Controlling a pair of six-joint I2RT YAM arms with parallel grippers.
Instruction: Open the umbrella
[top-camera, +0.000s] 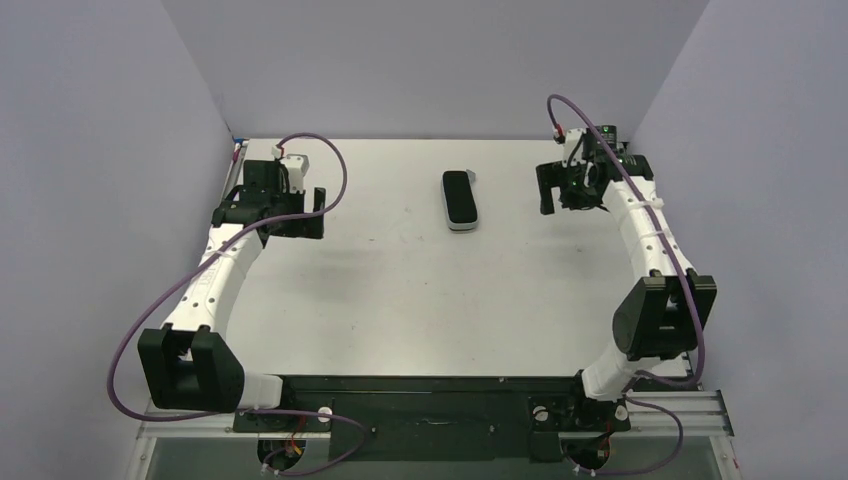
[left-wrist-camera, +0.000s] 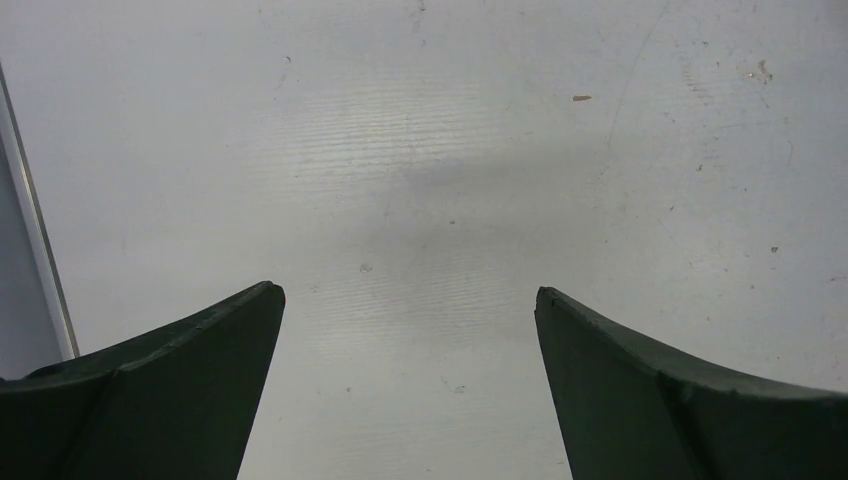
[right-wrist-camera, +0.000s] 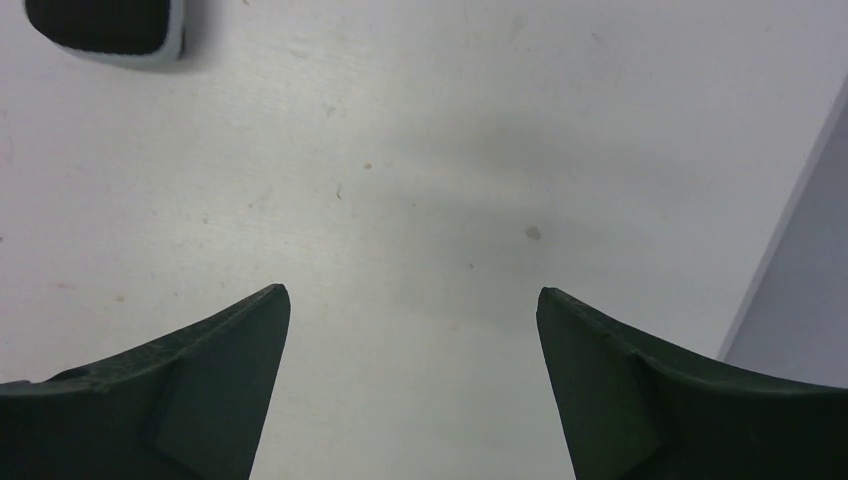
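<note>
No lavender canopy, shaft or knob handle of the umbrella shows in any view. A black-and-grey oblong sleeve (top-camera: 460, 200) lies on the white table (top-camera: 400, 290) at back centre. One end of it shows at the top left of the right wrist view (right-wrist-camera: 105, 28). My left gripper (top-camera: 300, 215) hovers at the back left, well left of the sleeve, open and empty (left-wrist-camera: 410, 290). My right gripper (top-camera: 562, 200) hovers at the back right, to the right of the sleeve, open and empty (right-wrist-camera: 413, 290). Only bare table lies between each pair of fingers.
Pale lavender walls enclose the table on the left, back and right. A metal rail (left-wrist-camera: 35, 230) runs along the left edge, close to my left gripper. The right wall (right-wrist-camera: 800, 280) stands close to my right gripper. The arm bases sit at the near edge.
</note>
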